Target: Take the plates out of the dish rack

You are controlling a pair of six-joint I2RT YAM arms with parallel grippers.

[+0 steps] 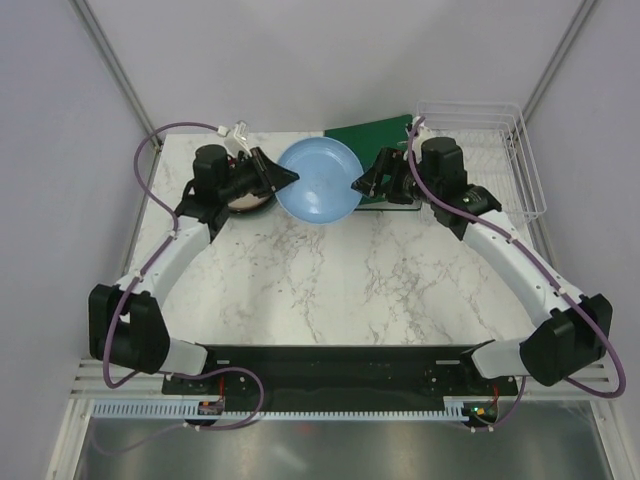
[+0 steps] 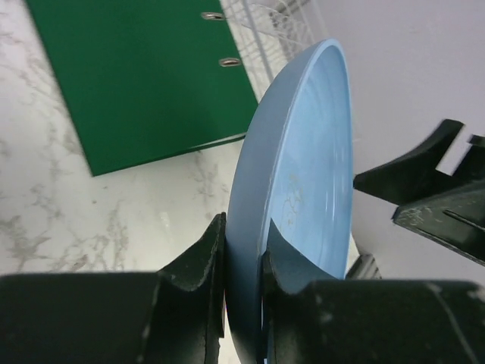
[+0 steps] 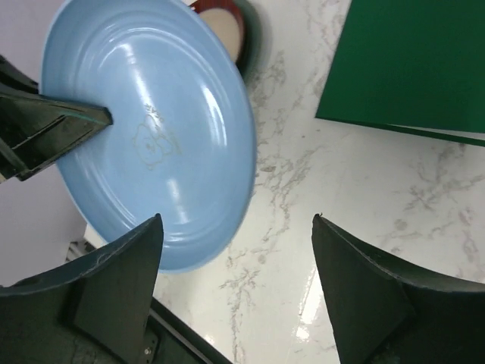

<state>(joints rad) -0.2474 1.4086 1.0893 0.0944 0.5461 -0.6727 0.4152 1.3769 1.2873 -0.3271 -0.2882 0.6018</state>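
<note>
My left gripper [image 1: 290,177] is shut on the rim of the light blue plate [image 1: 318,182] and holds it above the table at the back middle. In the left wrist view the plate [image 2: 303,174] stands edge-on between my fingers [image 2: 198,262]. My right gripper [image 1: 362,184] is open and empty just right of the plate; in its own view the plate [image 3: 144,129] lies left of its spread fingers [image 3: 121,265]. A beige plate with a dark red-brown rim [image 1: 246,198] lies under my left wrist and shows in the right wrist view [image 3: 227,30]. The white wire dish rack [image 1: 480,155] stands at the back right; no plate shows in it.
A flat green ring binder [image 1: 375,140] lies at the back between the plate and the rack; it also shows in the left wrist view [image 2: 136,76] and the right wrist view [image 3: 409,68]. The marble table [image 1: 340,280] stretches toward the arm bases.
</note>
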